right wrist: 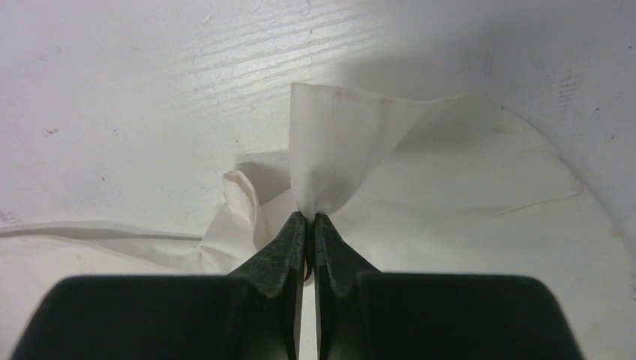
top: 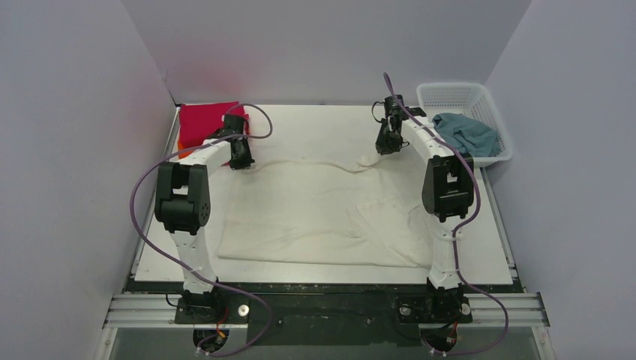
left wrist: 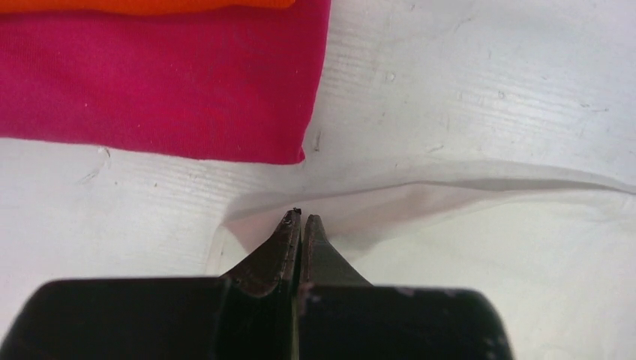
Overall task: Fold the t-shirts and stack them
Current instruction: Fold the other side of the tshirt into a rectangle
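Grey-blue tee (top: pixel 466 133), overhead view only

Plain pale grey-lilac walls (top: pixel 315 45) on three sides, scuffed white tabletop (top: pixel 322 124) lit softly and evenly, white plastic mesh basket (top: pixel 457 87) by its far right corner, aluminium rails (top: pixel 139 309) along the near edge

On your white desk (top: pixel 315 124) you have the cream t-shirt (top: pixel 315 217) spread across the middle, with the folded magenta-pink t-shirt (top: pixel 206 120) and orange t-shirt (left wrist: pixel 150 6) together at the far-left corner.

White arms (top: pixel 193 259), black joints (top: pixel 182 199), purple cables (top: pixel 134 201), black tapered tools (left wrist: pixel 301 218).
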